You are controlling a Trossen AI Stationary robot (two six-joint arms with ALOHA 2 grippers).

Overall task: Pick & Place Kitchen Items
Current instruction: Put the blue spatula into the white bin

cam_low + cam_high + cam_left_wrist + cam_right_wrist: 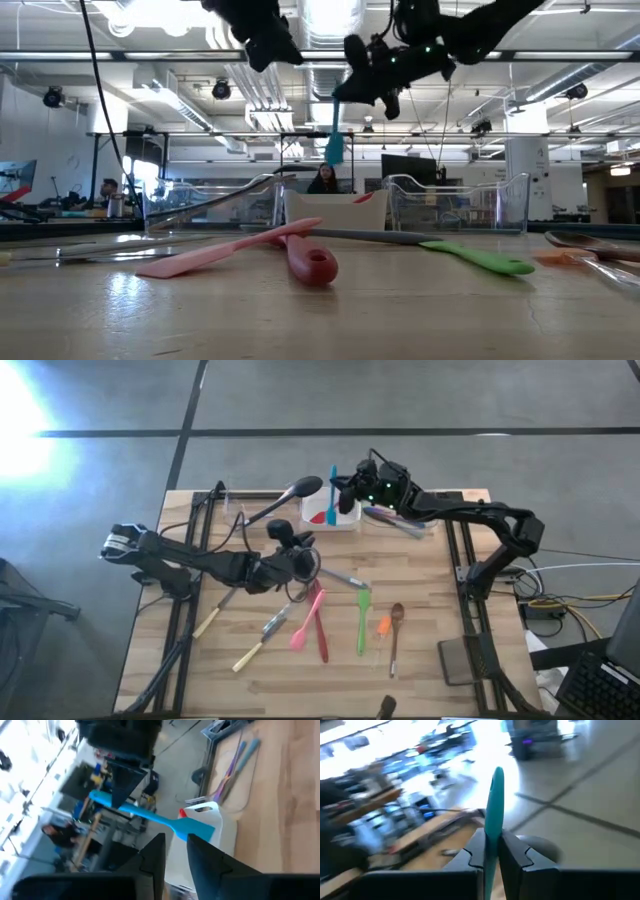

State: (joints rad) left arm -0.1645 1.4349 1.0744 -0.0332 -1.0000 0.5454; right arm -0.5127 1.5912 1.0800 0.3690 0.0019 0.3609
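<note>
One teal spatula (332,495), one wooden spoon (395,635).

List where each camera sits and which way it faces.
High: above the wooden table, facing straight down; shows both dark arms, the left gripper, and the right gripper holding the teal silicone spatula.
Low: at table-top height, facing level across into the room; pink silicone spatula nearest, arms enter from above.
Left wrist: on the left arm, facing the white rectangular tray and the right gripper.
Right wrist: on the right arm, looking past its own fingers, clamped on the spatula.
Shared: all four show the teal spatula.
</note>
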